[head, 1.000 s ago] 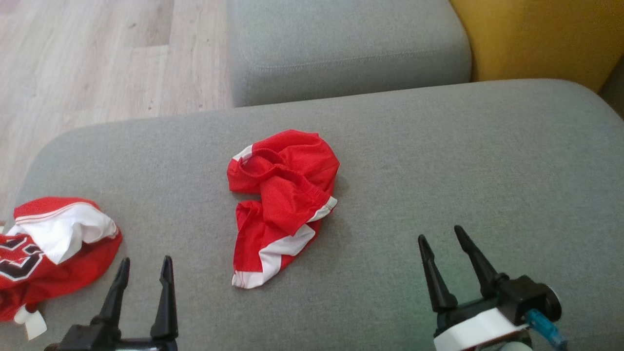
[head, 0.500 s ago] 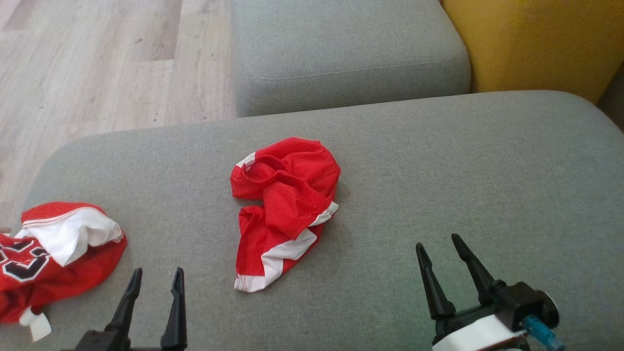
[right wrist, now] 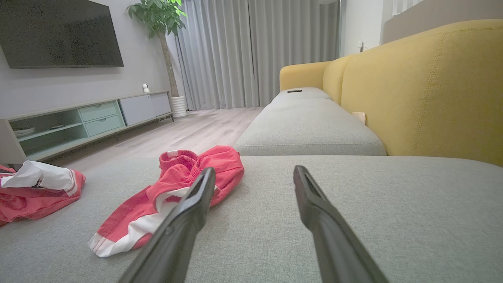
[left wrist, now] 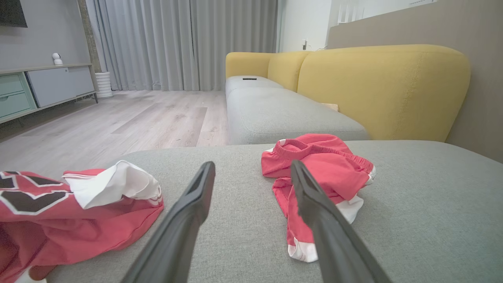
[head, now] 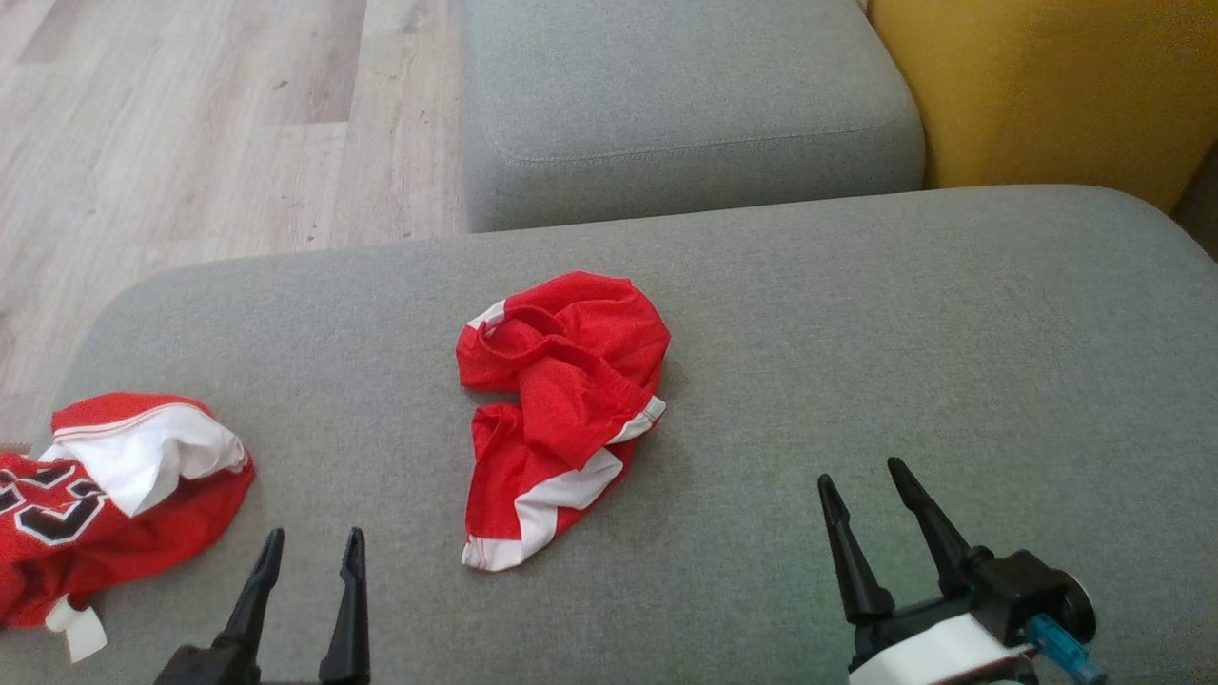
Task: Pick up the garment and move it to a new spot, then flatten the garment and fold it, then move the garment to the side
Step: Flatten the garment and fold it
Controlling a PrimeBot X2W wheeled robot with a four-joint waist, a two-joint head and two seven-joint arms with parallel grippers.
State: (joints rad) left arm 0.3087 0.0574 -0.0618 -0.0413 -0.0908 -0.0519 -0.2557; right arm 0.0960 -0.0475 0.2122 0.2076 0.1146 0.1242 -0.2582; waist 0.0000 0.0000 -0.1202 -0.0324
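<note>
Crumpled red-and-white garment [head: 561, 409] lies mid grey sofa cushion [head: 856, 333], nothing touching it. Red jersey [head: 114, 495] at cushion's left edge. Left tool [head: 315, 535] and right tool [head: 859, 473]: fingers spread, empty, near cushion's front edge. Room: pale wood floor [head: 190, 143], yellow backrest [head: 1047, 86], grey curtains [right wrist: 255, 51], wall TV [right wrist: 59, 33], low cabinet [right wrist: 78, 122].

Garment [head: 561, 400] centred on the cushion [head: 904, 314] before me, jersey [head: 114, 495] at its left end, my left gripper [head: 315, 538] between them, my right gripper [head: 859, 472] farther right.
</note>
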